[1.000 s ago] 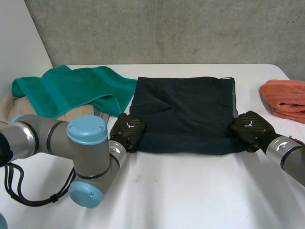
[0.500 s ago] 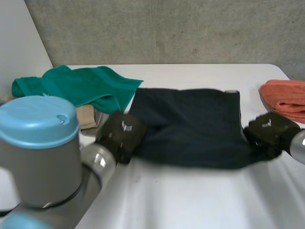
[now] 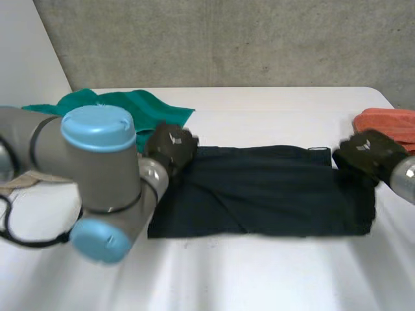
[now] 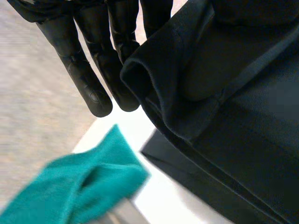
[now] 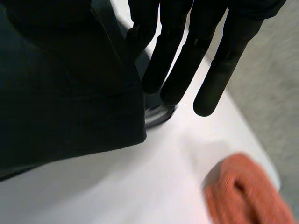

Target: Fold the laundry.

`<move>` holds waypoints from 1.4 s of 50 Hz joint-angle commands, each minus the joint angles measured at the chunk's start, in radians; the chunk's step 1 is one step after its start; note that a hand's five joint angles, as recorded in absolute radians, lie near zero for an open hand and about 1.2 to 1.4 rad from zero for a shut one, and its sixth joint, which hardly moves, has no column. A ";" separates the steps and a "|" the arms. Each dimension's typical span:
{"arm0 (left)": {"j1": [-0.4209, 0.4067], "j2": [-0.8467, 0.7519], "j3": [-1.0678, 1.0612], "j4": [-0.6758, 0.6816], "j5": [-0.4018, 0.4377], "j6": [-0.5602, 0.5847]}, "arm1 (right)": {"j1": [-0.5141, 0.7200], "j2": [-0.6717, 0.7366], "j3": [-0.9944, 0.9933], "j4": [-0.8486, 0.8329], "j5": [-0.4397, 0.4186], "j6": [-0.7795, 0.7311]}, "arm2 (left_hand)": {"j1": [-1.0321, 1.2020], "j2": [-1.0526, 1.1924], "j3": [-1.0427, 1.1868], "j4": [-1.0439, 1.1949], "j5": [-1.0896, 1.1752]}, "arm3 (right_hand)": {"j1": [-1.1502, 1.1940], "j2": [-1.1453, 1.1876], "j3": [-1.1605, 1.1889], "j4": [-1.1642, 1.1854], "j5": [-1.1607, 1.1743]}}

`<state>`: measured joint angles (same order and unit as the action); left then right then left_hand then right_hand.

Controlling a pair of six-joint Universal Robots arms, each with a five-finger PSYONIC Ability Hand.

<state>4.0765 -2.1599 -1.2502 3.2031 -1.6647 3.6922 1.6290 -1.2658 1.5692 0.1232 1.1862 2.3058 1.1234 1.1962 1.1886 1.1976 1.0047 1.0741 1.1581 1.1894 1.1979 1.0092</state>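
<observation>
Black garment [image 3: 259,194] doubled | left robot hand [image 3: 170,146], right robot hand [image 3: 366,154] pinching far corners

We see a grey left arm [image 3: 39,152] with light-blue caps [image 3: 98,127]; left hand [image 3: 170,146] and right hand [image 3: 367,152] are black, white-marked.

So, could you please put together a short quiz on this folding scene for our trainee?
1. True or false: the orange towel lies beside the left hand.
2. Where on the dark garment is the left hand? A) its middle B) its far left corner C) its near edge
3. Fill in: the green towel lies nearest the ____ hand.

Key: 1 false, it lies by the right hand. 2 B. 3 left.
</observation>
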 commanded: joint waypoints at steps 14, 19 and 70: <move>0.029 -0.348 0.299 0.356 0.059 0.120 | 0.175 0.476 -0.396 -0.497 0.260 0.104 | -0.949 -1.022 -1.014 -1.023 -1.005 | -0.900 -0.984 -1.015 -1.023 -1.009; 0.032 -0.252 0.172 0.362 0.040 0.103 | 0.152 0.337 -0.315 -0.400 0.250 0.208 | -0.949 -1.022 -1.014 -1.023 -1.005 | -0.900 -0.984 -1.015 -1.023 -1.009; 0.013 -0.017 -0.078 0.354 0.043 -0.078 | 0.000 0.371 -0.371 0.076 -0.037 0.451 | -0.949 -1.022 -1.014 -1.023 -1.005 | -0.532 -0.616 -0.647 -0.656 -0.642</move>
<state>4.0896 -2.1560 -1.3528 3.5575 -1.6209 3.6138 1.5939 -1.0443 1.2953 0.2077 1.1403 2.7502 0.1906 0.2044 0.2123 0.2013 0.0467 0.3289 0.3331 0.3380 0.3387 0.1611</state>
